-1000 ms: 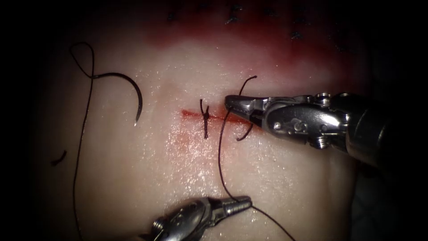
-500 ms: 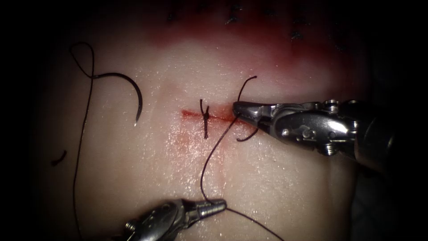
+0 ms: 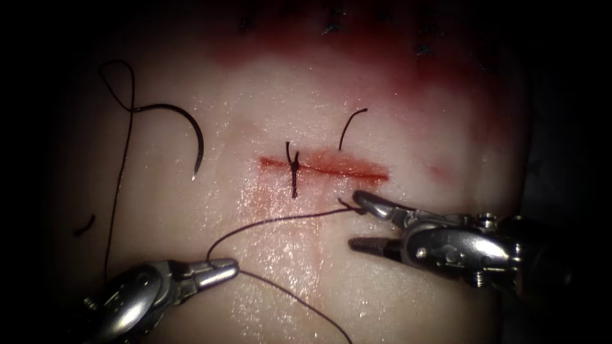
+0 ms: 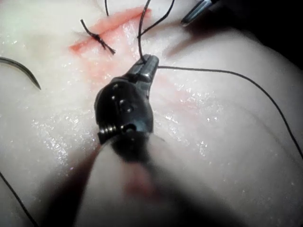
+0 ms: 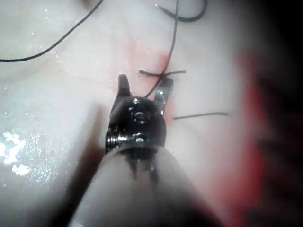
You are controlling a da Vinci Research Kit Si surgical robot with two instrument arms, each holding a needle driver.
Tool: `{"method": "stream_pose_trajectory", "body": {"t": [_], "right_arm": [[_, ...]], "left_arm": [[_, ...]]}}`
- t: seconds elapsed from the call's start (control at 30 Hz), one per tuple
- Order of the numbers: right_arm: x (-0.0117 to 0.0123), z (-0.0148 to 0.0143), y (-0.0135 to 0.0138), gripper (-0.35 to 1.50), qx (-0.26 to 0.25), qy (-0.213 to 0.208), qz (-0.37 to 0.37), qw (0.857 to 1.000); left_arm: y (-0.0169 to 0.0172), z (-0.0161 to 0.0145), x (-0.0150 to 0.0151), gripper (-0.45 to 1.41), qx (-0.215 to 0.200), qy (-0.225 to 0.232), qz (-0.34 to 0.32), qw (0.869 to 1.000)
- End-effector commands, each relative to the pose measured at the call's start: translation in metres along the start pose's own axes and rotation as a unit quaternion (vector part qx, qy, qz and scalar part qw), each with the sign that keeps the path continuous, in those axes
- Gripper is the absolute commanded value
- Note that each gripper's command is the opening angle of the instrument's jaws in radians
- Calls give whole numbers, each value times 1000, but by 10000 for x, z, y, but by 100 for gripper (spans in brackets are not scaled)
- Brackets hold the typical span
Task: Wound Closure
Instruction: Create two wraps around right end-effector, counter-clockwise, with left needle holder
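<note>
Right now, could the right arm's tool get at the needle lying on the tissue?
Probably. The needle lies free, left of the cut, while the right tool, jaws open, sits below the cut's right end. The left tool, shut on the thread, and that slack strand lie below the way there.

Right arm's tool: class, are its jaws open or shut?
Open. In the endoscope view the right arm's tool shows two jaws spread apart, holding nothing; the thread runs past its upper jaw.

curved needle [image 3: 185,130] loose on tissue [image 3: 395,299]
</note>
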Motion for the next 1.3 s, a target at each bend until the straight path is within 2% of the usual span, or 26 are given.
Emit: {"method": "stream_pose_trajectory", "body": {"t": [0.03, 0.2, 0.27, 0.3, 0.37, 0.43, 0.47, 0.5, 0.57, 0.7, 0.8, 0.97, 1.0, 1.13, 1.3], "right_arm": [[-6, 10, 5, 148, -5, 1, 14, 1000], [-10, 2, 15, 148, 3, 4, 43, 999], [-15, -17, 21, 148, 20, 23, 79, 996], [-15, -17, 21, 148, 20, 23, 79, 996], [-18, -27, 26, 137, 39, 44, 91, 994], [-20, -35, 38, 108, 51, 49, 97, 993], [-21, -36, 43, 83, 56, 52, 99, 992], [-22, -36, 50, 31, 60, 55, 101, 991], [-22, -30, 60, -35, 65, 59, 106, 991], [-26, 5, 83, -35, 85, 76, 103, 988], [-34, 30, 88, -35, 100, 75, 100, 987], [-44, 66, 75, -35, 129, 104, 88, 982], [-47, 75, 66, -35, 139, 111, 95, 979], [-46, 83, 56, -35, 149, 126, 104, 975], [-34, 87, 47, -35, 150, 170, 126, 966]], "left_arm": [[-3, 6, -2, -35, 2, -3, 8, 1000], [-14, 0, 7, -35, 21, -18, 40, 999], [-24, -5, 8, -35, 37, -34, 65, 997], [-24, -5, 8, -35, 37, -34, 65, 997], [-27, -5, 8, -35, 42, -39, 72, 996], [-30, -5, 7, -35, 48, -48, 79, 995], [-31, -3, 7, -35, 51, -51, 85, 994], [-33, -1, 7, -35, 53, -55, 90, 993], [-35, 4, 8, -35, 58, -69, 105, 990], [-42, 20, 13, -35, 68, -88, 124, 986], [-46, 29, 18, -35, 69, -98, 135, 984], [-56, 40, 30, -35, 85, -108, 151, 979], [-60, 44, 33, -35, 94, -112, 154, 977], [-68, 51, 37, -35, 111, -121, 158, 974], [-86, 71, 34, -35, 140, -133, 183, 964]]}}
